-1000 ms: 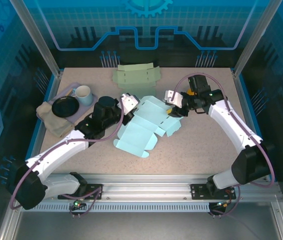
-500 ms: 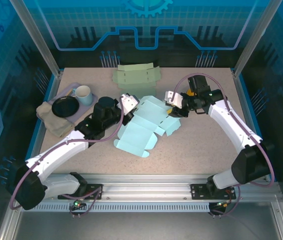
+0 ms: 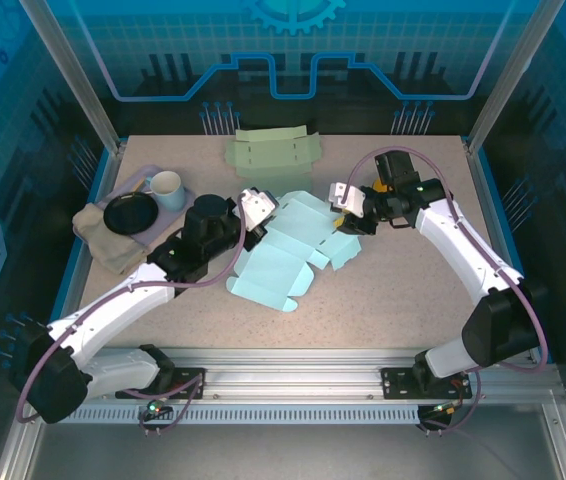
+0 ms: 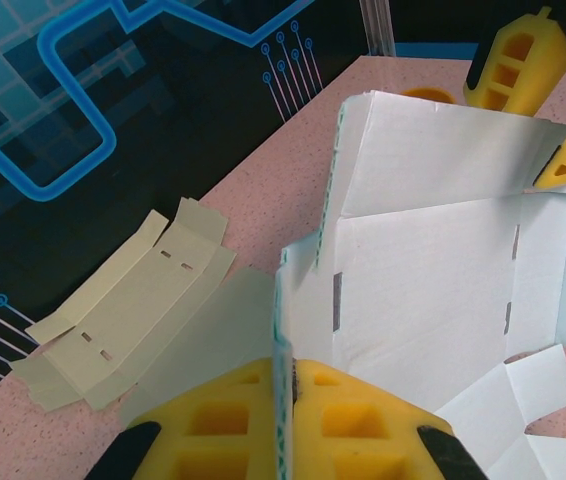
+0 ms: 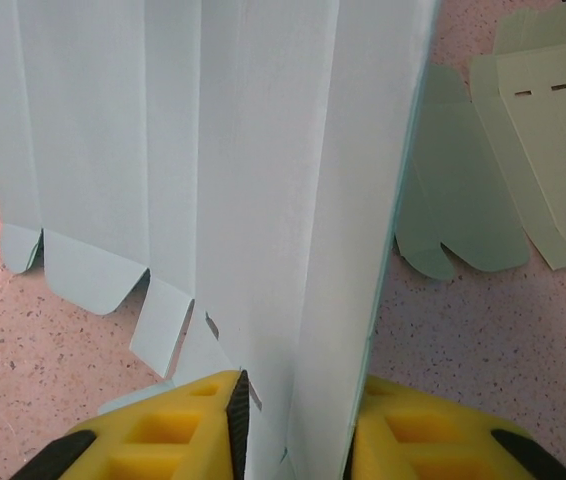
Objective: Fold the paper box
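Robot lab cell: aluminium frame [image 3: 63, 75], blue circuit-print backdrop [image 3: 283, 60], speckled table [image 3: 393, 290].

Far left on speckled beige tabletop [image 3: 403, 290]: round black dish [image 3: 129, 213] over crumpled tan cloth [image 3: 103, 240], pale blue mug [image 3: 167, 188] beside.

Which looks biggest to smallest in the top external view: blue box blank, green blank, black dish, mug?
1. Light blue paper box, partly folded, largest by far.
2. Green flat blank at the far edge.
3. Black dish on the cloth.
4. Mug.
The dish looks plainly wider than the mug.
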